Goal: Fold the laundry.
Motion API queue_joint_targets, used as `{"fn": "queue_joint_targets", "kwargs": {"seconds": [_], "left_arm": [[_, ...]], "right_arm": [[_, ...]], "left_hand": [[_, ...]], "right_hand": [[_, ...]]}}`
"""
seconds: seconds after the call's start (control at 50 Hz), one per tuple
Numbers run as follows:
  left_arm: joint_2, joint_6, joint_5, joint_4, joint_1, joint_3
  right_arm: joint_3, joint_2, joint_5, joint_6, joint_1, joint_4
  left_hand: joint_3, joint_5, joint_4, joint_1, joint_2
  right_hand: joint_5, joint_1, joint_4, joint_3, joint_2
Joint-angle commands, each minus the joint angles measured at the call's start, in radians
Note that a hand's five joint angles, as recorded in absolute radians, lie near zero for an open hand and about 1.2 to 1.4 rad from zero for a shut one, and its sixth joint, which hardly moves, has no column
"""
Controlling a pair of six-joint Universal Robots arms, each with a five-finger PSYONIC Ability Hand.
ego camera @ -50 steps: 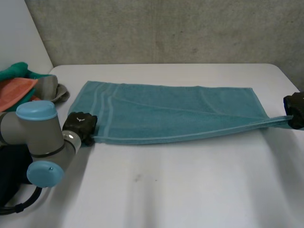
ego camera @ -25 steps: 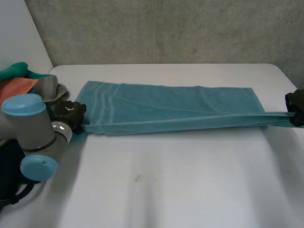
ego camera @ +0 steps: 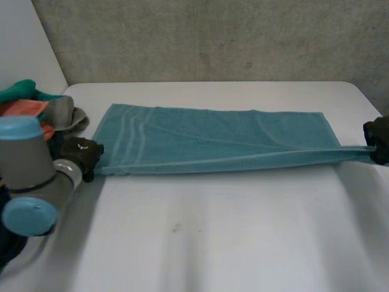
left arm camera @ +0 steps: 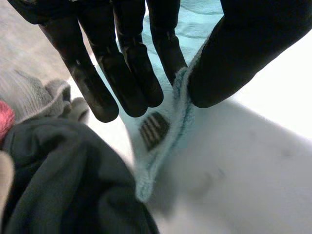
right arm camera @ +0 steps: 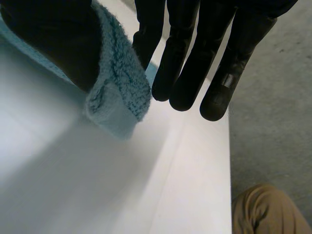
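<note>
A teal towel (ego camera: 213, 141) was seen spread lengthwise across the far half of the white table (ego camera: 213, 243), its near long edge lifted and drawn taut between the two hands. Its near left corner was pinched by the left hand (ego camera: 81, 155). In the left wrist view the cloth was clamped between the thumb and the straight fingers (left arm camera: 122, 73), and a small dark striped label (left arm camera: 154, 130) was shown just past the fingertips. The near right corner was held by the right hand (ego camera: 378, 140) at the table's right edge, and in the right wrist view the towel's end was wrapped over the thumb and gripped against the fingers (right arm camera: 187, 58). A heap of clothes (ego camera: 42, 109) was lying at the table's left end, with a dark garment (left arm camera: 63, 180) just beside the left hand.
</note>
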Motion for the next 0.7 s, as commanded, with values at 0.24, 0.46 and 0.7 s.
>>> {"fn": "queue_joint_targets", "kwargs": {"seconds": [0.24, 0.46, 0.7], "left_arm": [[0.505, 0.389, 0.098, -0.503, 0.062, -0.347], [0.392, 0.470, 0.078, -0.308, 0.048, -0.270], [-0.015, 0.334, -0.002, -0.078, -0.024, 0.116]], "right_arm": [[-0.031, -0.037, -0.063, -0.535, -0.175, 0.698], [-0.060, -0.042, -0.060, -0.494, -0.244, 0.561], [-0.270, 0.157, 0.005, -0.319, -0.008, 0.295]], "left_hand": [[0.209, 0.245, 0.203, 0.283, 0.206], [0.209, 0.245, 0.203, 0.283, 0.206], [0.209, 0.245, 0.203, 0.283, 0.206]], "right_hand": [[0.229, 0.422, 0.204, 0.212, 0.226], [0.229, 0.422, 0.204, 0.212, 0.226], [0.229, 0.422, 0.204, 0.212, 0.226]]}}
